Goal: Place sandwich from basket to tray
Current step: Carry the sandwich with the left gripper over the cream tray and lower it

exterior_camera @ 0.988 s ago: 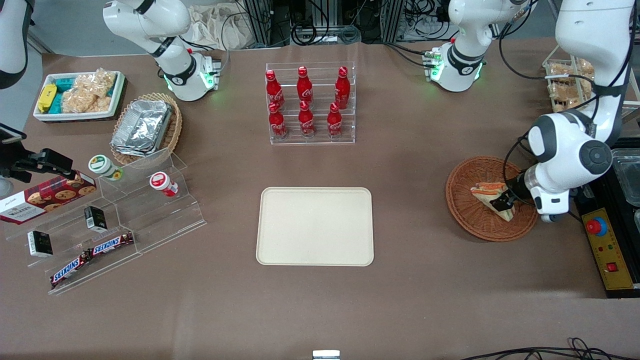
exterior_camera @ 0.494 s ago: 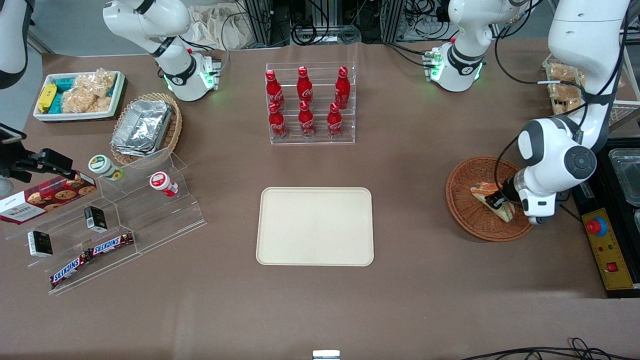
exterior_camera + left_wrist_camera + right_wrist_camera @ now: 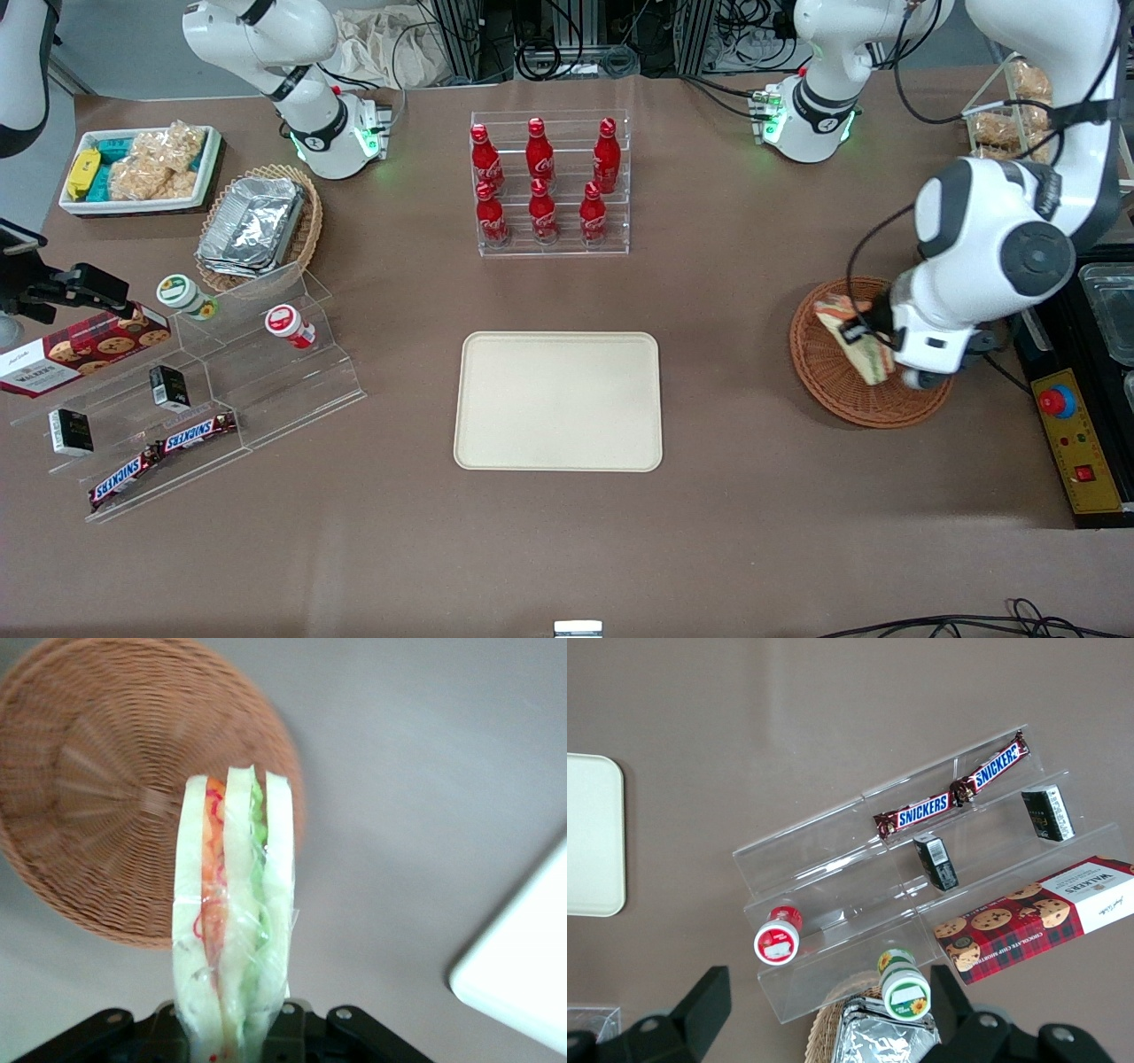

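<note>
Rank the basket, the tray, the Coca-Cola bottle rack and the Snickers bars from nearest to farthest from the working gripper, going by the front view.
The gripper holds the sandwich, lifted over the basket.
1. Basket: directly beneath the gripper.
2. Tray: mid-table, toward the parked arm's end.
3. Coca-Cola bottle rack: farther from the camera than the tray.
4. Snickers bars: at the parked arm's end, on the acrylic steps.

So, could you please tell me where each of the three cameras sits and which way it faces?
Front view: high, facing the robots, looking down on the table; shows both arms, with the gripper holding the sandwich above the basket.
Left wrist view: on the working arm, looking past the gripper at the sandwich, basket and a tray corner.
Right wrist view: on the parked arm, looking down at the acrylic shelf; its dark fingers show.
All three show the tray.
</note>
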Robot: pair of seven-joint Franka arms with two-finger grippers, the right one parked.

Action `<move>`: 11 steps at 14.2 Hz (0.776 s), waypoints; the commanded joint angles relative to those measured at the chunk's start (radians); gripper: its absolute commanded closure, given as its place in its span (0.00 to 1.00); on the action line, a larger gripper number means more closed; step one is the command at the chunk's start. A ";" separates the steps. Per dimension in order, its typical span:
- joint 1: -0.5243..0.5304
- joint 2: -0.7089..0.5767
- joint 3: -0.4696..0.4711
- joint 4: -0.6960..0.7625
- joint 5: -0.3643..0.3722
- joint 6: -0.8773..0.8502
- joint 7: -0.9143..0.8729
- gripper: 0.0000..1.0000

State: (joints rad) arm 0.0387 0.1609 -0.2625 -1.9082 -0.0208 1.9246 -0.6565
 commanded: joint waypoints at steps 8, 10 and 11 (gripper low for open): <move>-0.132 0.261 -0.256 0.061 0.086 0.299 0.095 1.00; -0.175 0.325 -0.254 0.069 0.151 0.403 0.058 1.00; -0.180 0.357 -0.253 0.069 0.182 0.462 0.055 1.00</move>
State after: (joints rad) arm -0.1200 0.4464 -0.5206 -1.8854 0.1057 2.3249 -0.5841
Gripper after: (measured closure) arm 0.797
